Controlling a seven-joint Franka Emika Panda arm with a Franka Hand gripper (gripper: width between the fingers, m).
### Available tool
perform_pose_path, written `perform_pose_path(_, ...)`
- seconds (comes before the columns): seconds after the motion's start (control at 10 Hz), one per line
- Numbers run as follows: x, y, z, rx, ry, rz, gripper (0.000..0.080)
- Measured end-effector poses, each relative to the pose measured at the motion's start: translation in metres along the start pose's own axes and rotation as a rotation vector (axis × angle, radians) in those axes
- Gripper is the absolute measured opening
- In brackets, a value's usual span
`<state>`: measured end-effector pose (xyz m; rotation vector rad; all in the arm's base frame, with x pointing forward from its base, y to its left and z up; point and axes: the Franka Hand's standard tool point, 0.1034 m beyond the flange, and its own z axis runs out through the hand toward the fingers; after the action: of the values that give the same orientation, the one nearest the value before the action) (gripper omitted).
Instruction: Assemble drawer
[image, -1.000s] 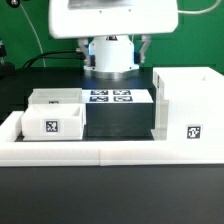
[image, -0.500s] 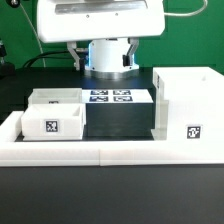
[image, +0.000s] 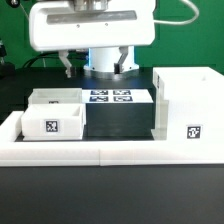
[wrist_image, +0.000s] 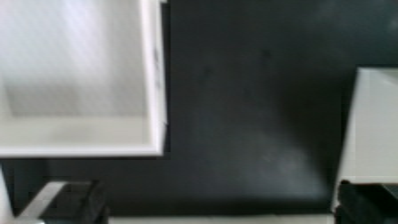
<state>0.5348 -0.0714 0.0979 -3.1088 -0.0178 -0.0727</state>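
Note:
The tall white housing (image: 186, 105) stands at the exterior view's right, a tag on its front. Two small open-top white boxes sit at the left, one in front (image: 52, 122) with a tag and one behind it (image: 57, 97). My gripper (image: 97, 64) hangs open and empty high above the back of the table, between the boxes and the housing. In the wrist view the gripper (wrist_image: 217, 205) is open over the dark table, with its fingertips (wrist_image: 63, 205) wide apart. An open white box (wrist_image: 71, 80) lies to one side and a white part (wrist_image: 375, 120) to the other.
The marker board (image: 110, 97) lies flat behind the middle of the table. A long low white border wall (image: 100, 150) runs along the front and up the left side. The arm's base (image: 108, 55) stands at the back.
My hand has moved toward the exterior view's left and come lower and nearer. The fingers now show under it. The boxes and housing have not moved.

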Motion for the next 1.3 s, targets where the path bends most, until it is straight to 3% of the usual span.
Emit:
perform_pose_path(0.4,-0.019,0.026,0.041,-0.007,-0.025,0.006,0.0649)
perform_pose_path(1.0,-0.027,0.021,0.078,-0.026,-0.026,-0.002,0.0649)
perform_pose_path(1.3,-0.031,0.023,0.088,-0.04,-0.014,-0.003,0.0649)
